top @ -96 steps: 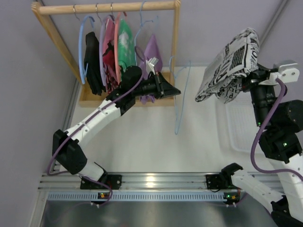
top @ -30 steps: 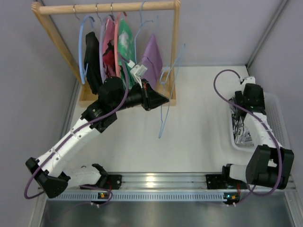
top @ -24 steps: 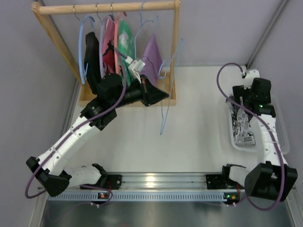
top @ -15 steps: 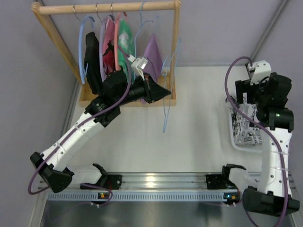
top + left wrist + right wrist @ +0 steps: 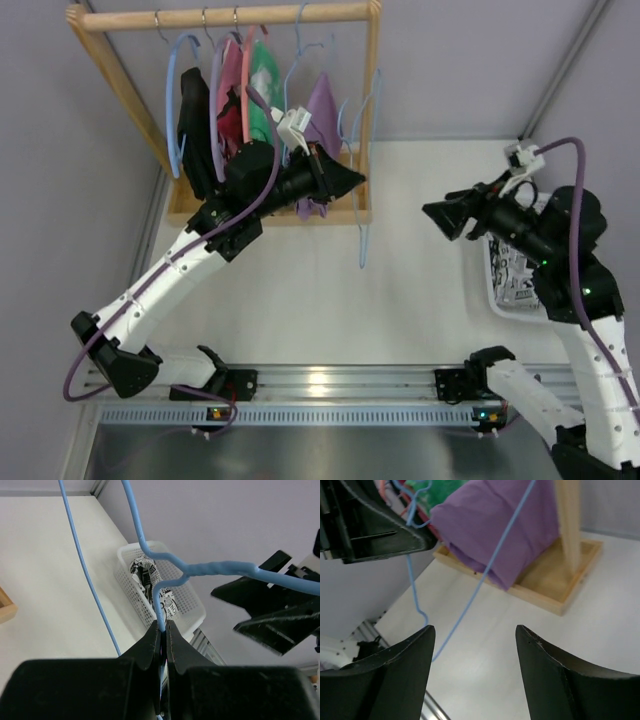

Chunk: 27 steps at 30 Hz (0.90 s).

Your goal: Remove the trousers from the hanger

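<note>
The job looked all but finished. The small white trousers with the dense black scribble print (image 5: 144,574) lay crumpled inside the white plastic mesh basket (image 5: 186,604) at the right side of the pale worktop (image 5: 300,300), well apart from the thin light-blue wire hanger (image 5: 220,569) and touching no part of it. The hanger carried nothing; its slim frame hung bare, with open air between its wires.

The left claw (image 5: 164,626) was pressed together on the hanger's wire just below the twisted neck, holding it up off the worktop near the right-hand post of the wooden clothes rack (image 5: 372,100). In the overhead view the lower part of the frame dangled in front of the rack's base, and the hook was not plainly over the rail; whether it touched the rail I could not tell.

The right claw (image 5: 473,631) stood apart and held nothing, raised above the worktop between basket and rack and pointed towards the hanger and the plain purple garment (image 5: 495,530) behind it.

By my reading the removal itself was done: garment off, garment put away. What seemed left was only tidying, namely hooking the bare hanger on the rail or setting it down, and drawing both arms clear.
</note>
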{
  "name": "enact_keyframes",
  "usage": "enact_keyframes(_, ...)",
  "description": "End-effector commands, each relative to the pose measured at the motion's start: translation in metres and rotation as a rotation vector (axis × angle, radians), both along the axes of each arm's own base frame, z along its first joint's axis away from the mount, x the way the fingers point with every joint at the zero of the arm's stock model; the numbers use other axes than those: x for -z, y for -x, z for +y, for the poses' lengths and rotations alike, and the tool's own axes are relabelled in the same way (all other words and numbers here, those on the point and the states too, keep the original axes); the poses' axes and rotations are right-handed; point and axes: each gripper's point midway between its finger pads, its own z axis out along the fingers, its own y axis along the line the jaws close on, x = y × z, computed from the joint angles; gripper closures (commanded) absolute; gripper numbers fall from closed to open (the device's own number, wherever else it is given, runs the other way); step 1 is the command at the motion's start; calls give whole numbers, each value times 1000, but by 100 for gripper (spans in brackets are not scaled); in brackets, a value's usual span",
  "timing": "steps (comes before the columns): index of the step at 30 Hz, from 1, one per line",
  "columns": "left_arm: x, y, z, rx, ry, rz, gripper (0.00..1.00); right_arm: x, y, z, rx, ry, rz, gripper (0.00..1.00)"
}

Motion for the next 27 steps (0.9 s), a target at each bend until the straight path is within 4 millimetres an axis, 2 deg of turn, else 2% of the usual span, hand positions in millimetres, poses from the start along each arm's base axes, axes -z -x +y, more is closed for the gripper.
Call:
enact_keyframes(1, -28, -3, 5, -65, 66, -42, 100, -8, -13, 41, -59, -89, 28, 34)
enact_keyframes(3, -28, -3, 7, -74, 64, -42, 100, -16, -13, 56, -92, -94, 16, 35)
enact_keyframes(4, -31, 0, 9, -71, 69, -50, 100, -13, -20, 63, -99, -75, 21, 36)
enact_keyframes(7, -34, 12, 10, -23, 62, -78, 100, -20, -9, 93, -180, -33, -50, 37)
enact_keyframes(8, -40, 20, 13, -5, 72, -92, 100, -20, 1, 105, -229, -34, -52, 37)
enact_keyframes(9, -40, 27, 13, 22, 74, -98, 100, -20, 3, 109, -245, -32, -52, 37)
enact_keyframes(10, -34, 31, 14, 35, 63, -95, 100, -18, 6, 111, -253, -24, -53, 37)
enact_keyframes(12, -39, 42, 22, 48, 64, -126, 100, -18, 11, 112, -266, -15, -61, 37)
enact_keyframes(18, -20, 58, 36, 63, 24, -102, 100, -18, 20, 94, -245, 40, -97, 37)
enact_keyframes(21, -13, 49, 42, -4, 21, -72, 100, -25, 20, 90, -238, 52, -125, 36)
enact_keyframes(27, -18, 12, 47, -185, 50, -2, 100, -36, 11, 106, -266, 19, -141, 36)
